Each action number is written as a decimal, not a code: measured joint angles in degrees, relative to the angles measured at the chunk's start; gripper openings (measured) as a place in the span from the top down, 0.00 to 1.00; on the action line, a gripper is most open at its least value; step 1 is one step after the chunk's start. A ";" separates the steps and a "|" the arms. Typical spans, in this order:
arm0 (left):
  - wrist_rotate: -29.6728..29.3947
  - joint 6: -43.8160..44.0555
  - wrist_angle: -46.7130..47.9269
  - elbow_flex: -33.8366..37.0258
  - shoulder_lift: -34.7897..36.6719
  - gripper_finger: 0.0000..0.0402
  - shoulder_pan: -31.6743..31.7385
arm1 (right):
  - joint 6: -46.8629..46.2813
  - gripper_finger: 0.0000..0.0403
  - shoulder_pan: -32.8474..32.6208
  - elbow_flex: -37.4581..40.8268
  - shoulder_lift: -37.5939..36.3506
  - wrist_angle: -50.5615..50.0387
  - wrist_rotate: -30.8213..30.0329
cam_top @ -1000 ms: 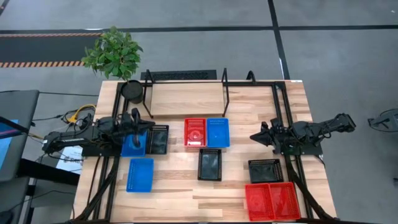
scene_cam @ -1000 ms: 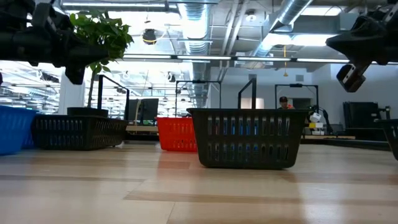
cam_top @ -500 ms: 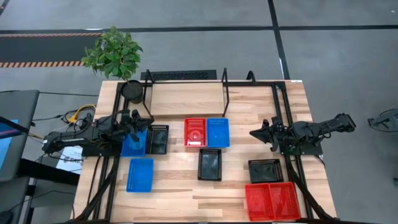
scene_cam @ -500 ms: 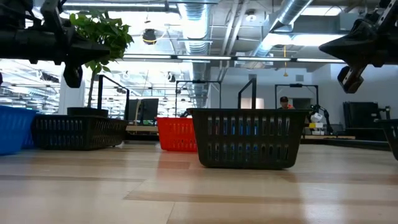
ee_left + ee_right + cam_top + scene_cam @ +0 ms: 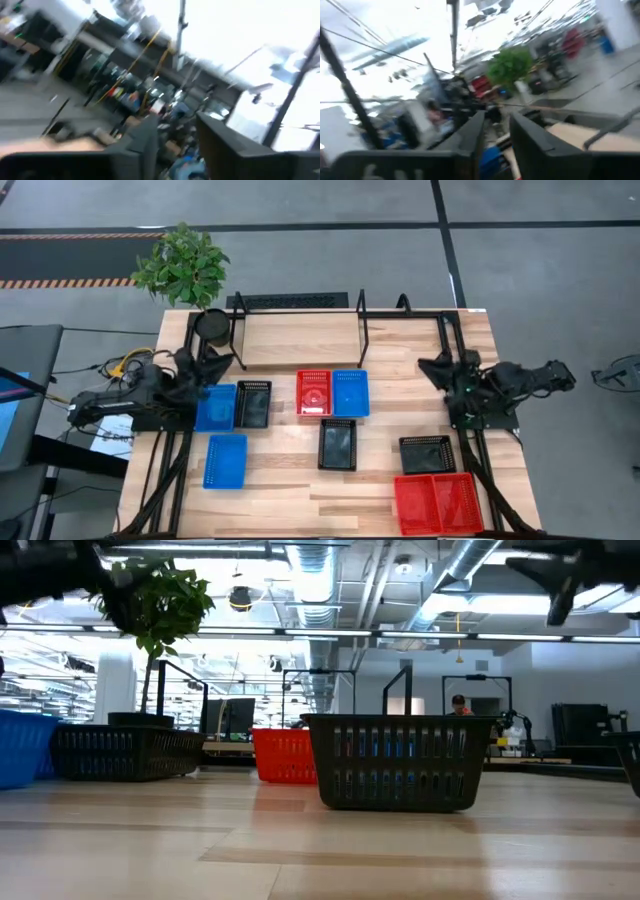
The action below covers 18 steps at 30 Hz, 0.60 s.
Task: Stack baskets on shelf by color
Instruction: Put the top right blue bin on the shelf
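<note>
At the table's left edge the left gripper (image 5: 213, 366) hangs in the air beside a round black pot (image 5: 211, 327). Its two dark fingers (image 5: 145, 142) stand apart with nothing between them. Below it sits a blue basket (image 5: 215, 407), a shallow plastic tray with perforated walls, touching a black basket (image 5: 253, 403) of the same make. A second blue basket (image 5: 225, 460) lies nearer the front edge.

The shelf (image 5: 300, 340), a pale wood board framed in thin black tube, runs along the back and carries no baskets. In front of it a red basket (image 5: 313, 392) and a blue one (image 5: 350, 392) sit side by side, touching. A black basket (image 5: 337, 444) lies just in front of them.

Towards the right, another black basket (image 5: 427, 453) sits above two red baskets (image 5: 437, 503) placed edge to edge. The right gripper (image 5: 432, 367) hovers near the shelf's right end, fingers (image 5: 470, 132) parted and empty.
</note>
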State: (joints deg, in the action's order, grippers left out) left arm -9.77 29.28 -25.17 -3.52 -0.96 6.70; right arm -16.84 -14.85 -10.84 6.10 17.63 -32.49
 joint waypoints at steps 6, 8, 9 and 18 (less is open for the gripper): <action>7.58 0.61 5.01 -8.44 -2.26 0.36 0.00 | 4.75 0.49 0.04 -13.23 12.90 -2.71 -7.04; 9.26 0.71 8.71 -11.91 -4.20 0.30 0.00 | 3.85 0.45 0.04 -19.33 18.82 -7.34 -8.69; 9.65 1.14 11.09 -13.66 -5.49 0.28 0.00 | 2.73 0.45 0.09 -22.47 21.76 -10.49 -9.58; 10.46 7.91 47.18 -30.71 -20.61 0.27 0.01 | -16.18 0.46 5.54 -48.17 49.18 -45.28 -12.43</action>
State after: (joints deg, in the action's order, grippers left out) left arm 0.68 37.19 22.01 -34.22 -21.57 6.70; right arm -33.02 -9.31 -59.01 55.28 -27.65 -44.92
